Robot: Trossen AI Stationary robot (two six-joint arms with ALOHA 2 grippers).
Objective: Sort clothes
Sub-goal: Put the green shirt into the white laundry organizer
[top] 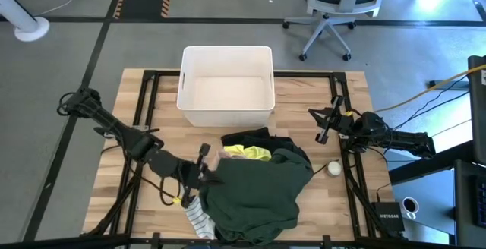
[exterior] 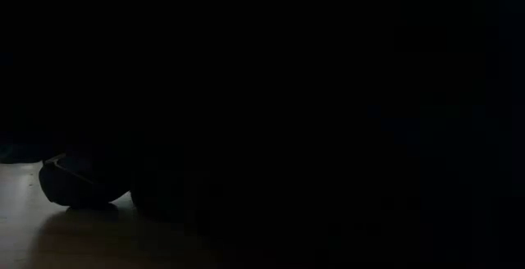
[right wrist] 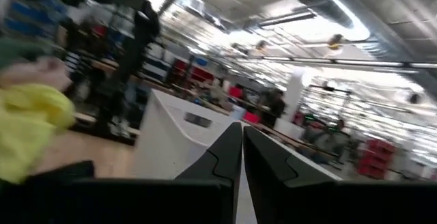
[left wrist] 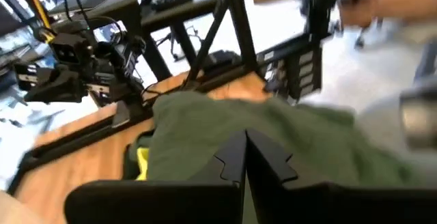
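A pile of clothes lies on the wooden table near its front edge. A large dark green garment (top: pixel 254 192) lies on top, over a neon yellow one (top: pixel 254 152), a black one (top: pixel 250 137) and a pale pink piece (top: pixel 220 158). A grey-white striped sock (top: pixel 199 219) sticks out at the pile's near left. My left gripper (top: pixel 205 165) is shut at the green garment's left edge (left wrist: pixel 205 125). My right gripper (top: pixel 323 124) is shut and empty, above the table to the right of the pile. The maroon garment is hidden. My left gripper's shut fingers (left wrist: pixel 225 159) are at the dark green garment's left edge, pointing toward the table's right. I cannot tell whether they touch the cloth.
A white bin (top: pixel 228 49) stands at the table's far middle. A small white ball (top: pixel 334 168) lies right of the pile. A black frame (top: pixel 343 165) runs along the table's sides. Dark cloth close to the low camera fills most of that view (exterior: pixel 82 183).
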